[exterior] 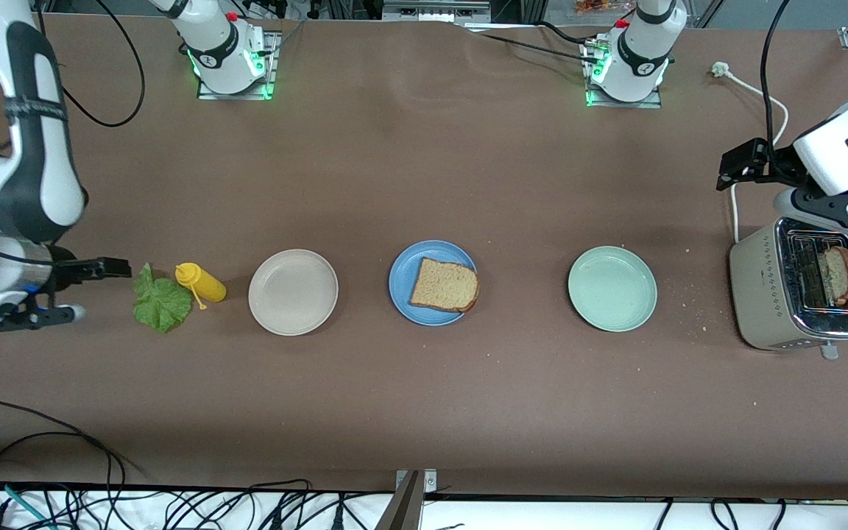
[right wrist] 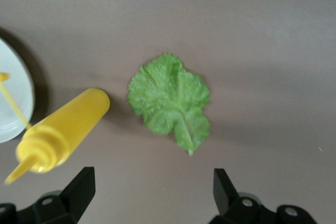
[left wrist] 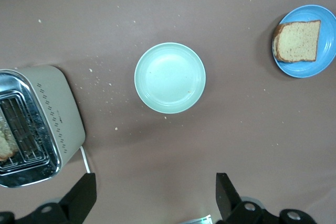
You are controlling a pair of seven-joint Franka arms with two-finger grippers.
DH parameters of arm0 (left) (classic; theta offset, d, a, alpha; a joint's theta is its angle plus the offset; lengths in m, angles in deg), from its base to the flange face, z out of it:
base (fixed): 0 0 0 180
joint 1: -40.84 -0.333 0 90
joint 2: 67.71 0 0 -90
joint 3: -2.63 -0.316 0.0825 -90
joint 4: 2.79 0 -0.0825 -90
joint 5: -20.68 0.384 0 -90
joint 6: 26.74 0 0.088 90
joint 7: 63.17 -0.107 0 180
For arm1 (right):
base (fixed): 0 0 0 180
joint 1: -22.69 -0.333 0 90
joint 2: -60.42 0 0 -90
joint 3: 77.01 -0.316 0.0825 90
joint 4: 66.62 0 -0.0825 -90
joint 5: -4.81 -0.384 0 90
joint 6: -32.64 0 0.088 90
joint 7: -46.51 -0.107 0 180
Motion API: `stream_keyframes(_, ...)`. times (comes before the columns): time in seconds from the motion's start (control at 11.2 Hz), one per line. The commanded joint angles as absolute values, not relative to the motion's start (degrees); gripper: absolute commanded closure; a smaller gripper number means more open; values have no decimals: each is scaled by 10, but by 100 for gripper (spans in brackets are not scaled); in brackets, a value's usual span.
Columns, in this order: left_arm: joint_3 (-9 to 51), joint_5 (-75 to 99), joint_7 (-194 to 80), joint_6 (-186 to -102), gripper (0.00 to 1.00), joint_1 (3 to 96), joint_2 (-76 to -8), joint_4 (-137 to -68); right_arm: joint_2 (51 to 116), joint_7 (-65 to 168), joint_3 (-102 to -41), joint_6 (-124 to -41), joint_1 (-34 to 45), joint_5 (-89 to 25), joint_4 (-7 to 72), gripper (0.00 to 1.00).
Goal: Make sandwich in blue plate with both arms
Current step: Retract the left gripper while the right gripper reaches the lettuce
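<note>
Our right gripper (exterior: 104, 269), jaws wide and empty, hangs just beside the lettuce leaf (exterior: 161, 300); left gripper (exterior: 735, 169), also open, waits above the toaster (exterior: 762, 294).

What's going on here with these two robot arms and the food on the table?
A sandwich is being built. One bread slice lies on the blue plate; a second slice sits in the toaster. The right gripper, open, hangs by the lettuce leaf, which lies on the table beside the yellow bottle. The left gripper, open, hangs near the toaster. Neither holds anything.
</note>
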State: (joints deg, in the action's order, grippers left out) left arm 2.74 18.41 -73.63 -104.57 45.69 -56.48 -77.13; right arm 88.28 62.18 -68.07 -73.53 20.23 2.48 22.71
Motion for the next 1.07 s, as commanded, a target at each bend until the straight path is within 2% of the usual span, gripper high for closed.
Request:
stream_keyframes(0.0, 27, 216, -728, -1164, 0, 458, -697, -948, 899, 671, -700, -844, 222, 19, 290, 0)
stream_keyframes(0.44, 31, 215, -727, -1141, 0, 436, -705, -955, 967, 710, -713, -907, 251, 19, 292, 0)
stream_keyframes(0.62, 68, 210, -729, -1137, 0, 382, -705, -953, 999, 737, -713, -954, 261, 15, 290, 0)
stream_keyframes(0.8, 69, 211, -729, -1136, 0, 379, -702, -954, 1012, 740, -720, -977, 265, 15, 289, 0)
stream_keyframes(0.89, 69, 213, -729, -1135, 0, 379, -697, -951, 1014, 741, -721, -979, 267, 15, 289, 3)
stream_keyframes(0.98, 69, 213, -729, -1136, 0, 379, -696, -947, 1014, 749, -722, -978, 267, 15, 289, 16)
